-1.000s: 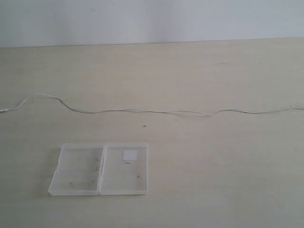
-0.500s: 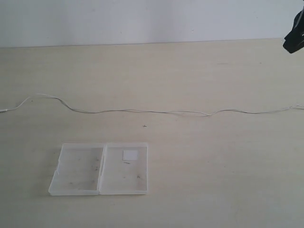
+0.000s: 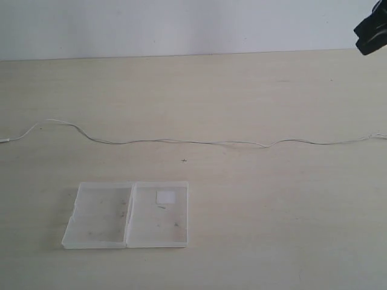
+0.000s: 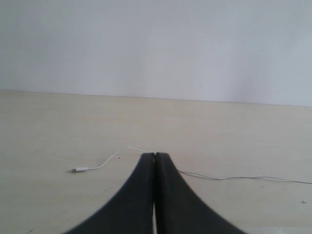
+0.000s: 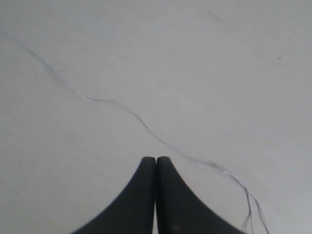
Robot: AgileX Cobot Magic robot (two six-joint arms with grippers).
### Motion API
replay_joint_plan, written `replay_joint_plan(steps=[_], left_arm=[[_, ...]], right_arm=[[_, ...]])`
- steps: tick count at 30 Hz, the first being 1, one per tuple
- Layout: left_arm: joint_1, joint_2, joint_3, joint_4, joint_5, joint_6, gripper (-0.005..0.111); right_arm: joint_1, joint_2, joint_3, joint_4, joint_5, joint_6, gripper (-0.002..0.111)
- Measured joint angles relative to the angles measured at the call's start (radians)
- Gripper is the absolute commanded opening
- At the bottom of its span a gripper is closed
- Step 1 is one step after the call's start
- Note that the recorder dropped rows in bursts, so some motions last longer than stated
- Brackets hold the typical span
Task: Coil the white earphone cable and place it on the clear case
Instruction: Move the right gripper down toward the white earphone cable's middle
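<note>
The white earphone cable [image 3: 193, 142] lies stretched in a wavy line across the table, its plug end at the far left and its split end running off the right edge. The clear case [image 3: 126, 215] lies open and flat nearer the front, a white sticker in its right half. My right gripper [image 3: 370, 36] hangs high at the upper right corner, well above the cable. In the right wrist view it [image 5: 156, 159] is shut and empty, the cable [image 5: 122, 107] passing beyond it. My left gripper [image 4: 155, 155] is shut and empty, with the cable's plug [image 4: 80, 169] beyond it.
The pale wooden table [image 3: 272, 205] meets a white wall [image 3: 181, 24] at the back. A small dark mark [image 3: 184, 161] sits between the cable and the case.
The right gripper came into the exterior view at the upper right and has since shifted slightly up and left. Cable and case have not moved.
</note>
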Motion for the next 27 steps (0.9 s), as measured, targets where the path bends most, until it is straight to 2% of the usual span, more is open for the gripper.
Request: replay_joint_plan(steps=[9,16,27], left_arm=[[0.0,0.0,0.0,0.0,0.0,0.0,0.0],[0.0,0.0,0.0,0.0,0.0,0.0,0.0],[0.0,0.0,0.0,0.0,0.0,0.0,0.0]], right_arm=[[0.008,0.161,0.0,0.063,0.069,-0.102,0.023],[0.115,0.245,0.0,0.052,0.065,-0.167,0.044],[0.293,0.351,0.0,-0.055,-0.035,-0.398,0.045]])
